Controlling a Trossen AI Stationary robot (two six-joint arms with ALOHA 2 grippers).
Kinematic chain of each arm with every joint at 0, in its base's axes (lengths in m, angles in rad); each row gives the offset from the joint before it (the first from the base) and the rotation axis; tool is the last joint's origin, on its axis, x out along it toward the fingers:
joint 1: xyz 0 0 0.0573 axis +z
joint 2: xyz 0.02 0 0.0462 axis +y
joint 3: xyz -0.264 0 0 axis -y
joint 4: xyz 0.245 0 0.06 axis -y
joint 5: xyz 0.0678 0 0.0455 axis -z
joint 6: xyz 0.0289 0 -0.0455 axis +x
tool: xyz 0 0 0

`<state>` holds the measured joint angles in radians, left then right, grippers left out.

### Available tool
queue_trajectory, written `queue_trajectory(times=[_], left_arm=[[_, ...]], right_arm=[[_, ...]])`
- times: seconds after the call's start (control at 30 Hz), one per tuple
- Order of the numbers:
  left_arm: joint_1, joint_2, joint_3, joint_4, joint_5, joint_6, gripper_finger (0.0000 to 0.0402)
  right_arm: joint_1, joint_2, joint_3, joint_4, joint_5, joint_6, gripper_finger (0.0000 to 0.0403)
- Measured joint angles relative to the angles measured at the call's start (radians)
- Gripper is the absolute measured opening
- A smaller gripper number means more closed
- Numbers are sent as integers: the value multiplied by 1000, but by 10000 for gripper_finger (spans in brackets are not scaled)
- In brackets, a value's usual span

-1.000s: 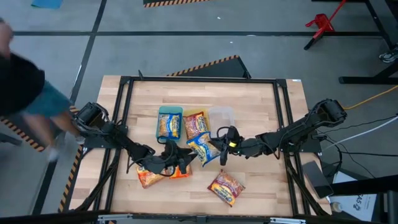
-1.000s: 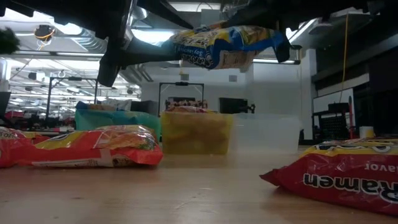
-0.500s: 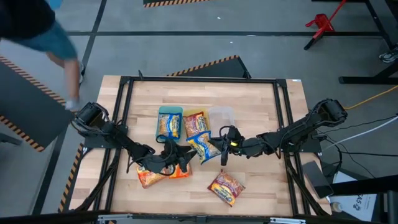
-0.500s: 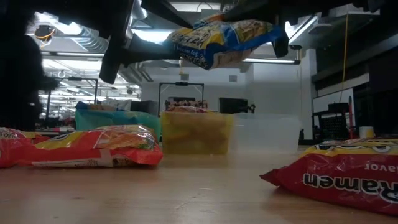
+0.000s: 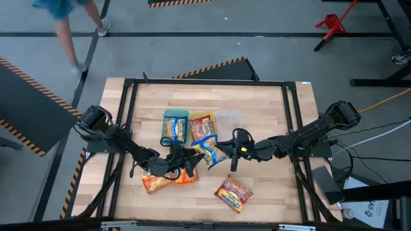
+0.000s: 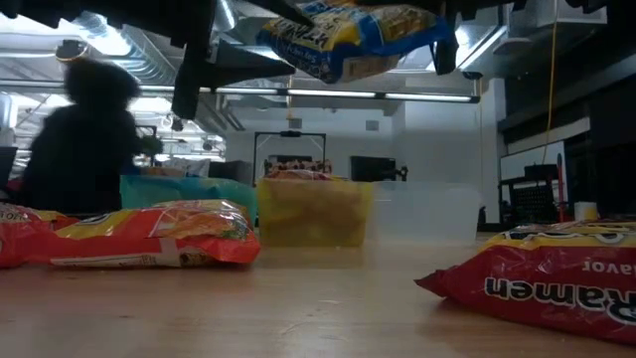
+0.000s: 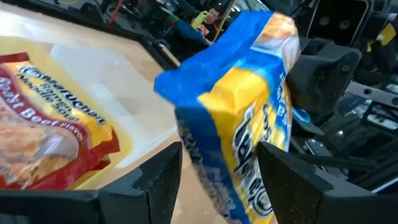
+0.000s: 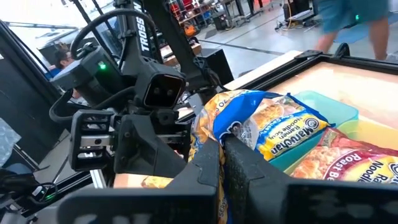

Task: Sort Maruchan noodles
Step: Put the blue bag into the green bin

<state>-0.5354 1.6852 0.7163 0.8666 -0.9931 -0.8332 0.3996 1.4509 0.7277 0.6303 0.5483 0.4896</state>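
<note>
Near edge of the table [image 5: 270, 192]: a red ramen packet [image 5: 232, 193] lies flat and alone on the wood, well apart from both my grippers; the low view shows its label close at the right [image 6: 542, 283].

Left of it, two more red and orange packets [image 5: 159, 181] lie on the table under my left arm; the low view shows them side by side [image 6: 159, 236].

Middle of the table: my right gripper [image 5: 226, 152] is clenched on an edge of a blue-yellow Maruchan packet [image 5: 209, 153] and holds it up off the wood, as the low view shows the packet hanging high above the tabletop [image 6: 348, 40]. In the right wrist view my two fingers [image 8: 208, 168] stand pressed together with the packet's crinkled end [image 8: 249, 121] caught between them.

My left gripper [image 5: 181, 162] is just beside that packet with its jaws parted and grasping nothing. In the left wrist view the two fingers [image 7: 163, 171] stand apart and the blue-yellow packet [image 7: 249, 130] hangs before the gap between them.

Farther back: a row of three trays, green [image 5: 166, 117], yellow [image 5: 192, 119] and clear [image 5: 228, 117]. A packet lies in the green tray [image 5: 174, 130] and another red one in the yellow tray [image 5: 201, 129].

Beyond the table: a person [image 5: 67, 16] on the floor, also seen as a dark figure in the low view [image 6: 84, 139].
</note>
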Motion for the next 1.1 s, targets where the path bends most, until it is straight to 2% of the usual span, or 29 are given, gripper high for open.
queue_trajectory(times=[0.37, 0.67, 0.8, 0.93, 1.1], left_arm=[[34, 0, -2, 77, 75, 78, 200], [32, 0, -2, 81, 80, 84, 131], [29, -1, -2, 83, 63, 84, 118], [29, -11, -2, 88, 31, 88, 115], [29, -112, -3, 28, -15, 158, 114]], right_arm=[[0, -2, 0, 7, 16, -1, 0], [-2, -1, -1, -41, 11, -35, 15], [-2, -1, -1, -63, 12, -78, 50], [-2, -1, -1, -75, 25, -126, 109], [-1, -39, -1, -88, 45, -196, 178]])
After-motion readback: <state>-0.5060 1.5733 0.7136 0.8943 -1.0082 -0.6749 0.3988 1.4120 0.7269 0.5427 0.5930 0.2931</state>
